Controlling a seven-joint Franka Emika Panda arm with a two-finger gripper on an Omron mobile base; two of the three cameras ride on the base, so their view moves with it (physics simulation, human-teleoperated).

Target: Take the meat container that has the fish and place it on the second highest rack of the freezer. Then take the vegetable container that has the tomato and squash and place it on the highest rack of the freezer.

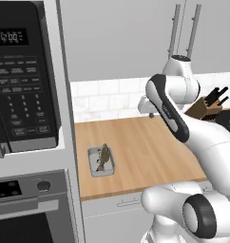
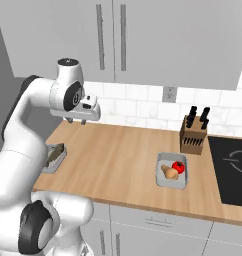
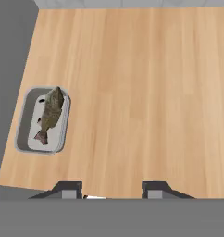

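On counter [image 1: 150, 142] | meat container [image 3: 42, 120] holds fish [image 3: 50, 113] | gripper [image 3: 111, 189] above, apart

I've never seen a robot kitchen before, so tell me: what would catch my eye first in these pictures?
Probably the big white arm rearing over the wooden counter, its gripper hanging open and empty above the boards. Next, the two small trays: the meat container with a brownish fish near the counter's left end, and the vegetable container holding a red tomato and tan squash in front of the knife block.
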